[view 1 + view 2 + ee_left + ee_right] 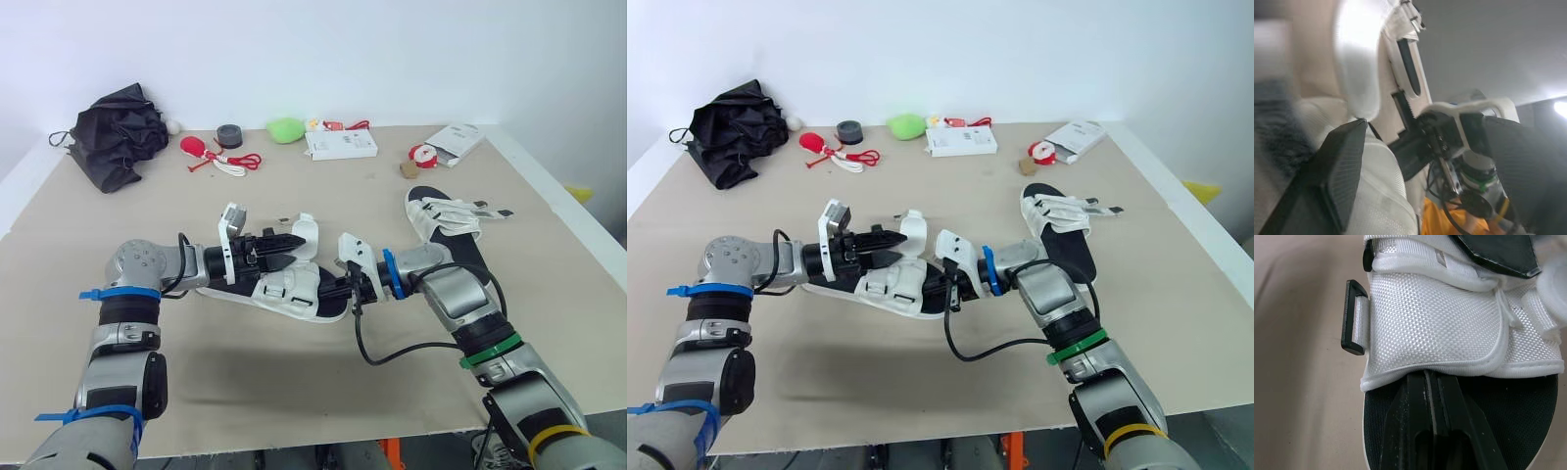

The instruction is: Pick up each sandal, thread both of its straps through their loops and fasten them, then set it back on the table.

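Note:
A white-strapped sandal with a black footbed (284, 289) lies at the table's middle between my two grippers. My left gripper (292, 251) is open over its heel end, with a raised white strap flap (306, 233) standing just past the tip of one finger. My right gripper (1430, 374) is shut, its tips tucked on the footbed under the wide white toe strap (1435, 318). A black plastic loop (1352, 318) sits at that strap's side. The second sandal (441, 220) lies to the right, its straps loose.
Along the far edge sit a black bag (118, 132), red items with cord (201, 149), a grey tape roll (229, 136), a green object (286, 129), a white box (341, 144) and a white packet (453, 142). A black cable (392, 354) loops under my right wrist.

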